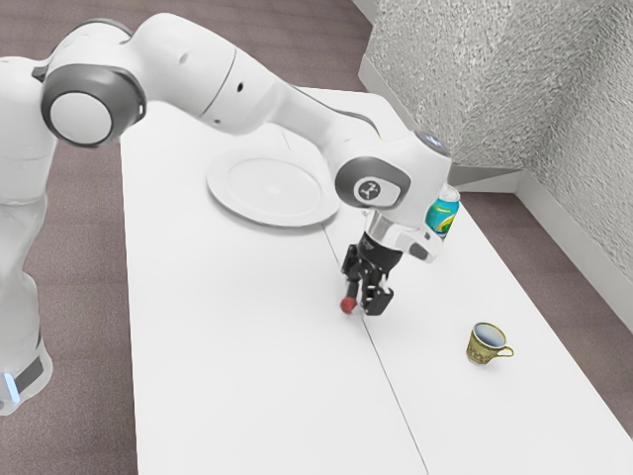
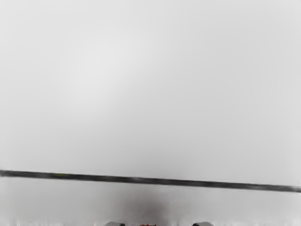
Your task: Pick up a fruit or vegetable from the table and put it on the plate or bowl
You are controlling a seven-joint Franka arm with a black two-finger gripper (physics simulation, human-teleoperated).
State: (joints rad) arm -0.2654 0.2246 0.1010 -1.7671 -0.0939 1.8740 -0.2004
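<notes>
A small red fruit (image 1: 348, 306) lies on the white table, close to the seam that runs down its middle. My black gripper (image 1: 365, 300) is lowered right over it, almost at the tabletop. In the wrist view a sliver of the red fruit (image 2: 148, 225) shows between the two fingertips (image 2: 114, 224), which stand well apart on either side without touching it, so the gripper is open. The white plate (image 1: 267, 190) sits farther back on the table, toward the exterior view's left of my hand, with nothing on it.
A blue-green labelled bottle (image 1: 446, 214) stands just behind my wrist. A small yellowish cup (image 1: 488, 344) sits toward the exterior view's right of the gripper. The dark table seam (image 2: 150, 180) crosses just ahead of the fingers.
</notes>
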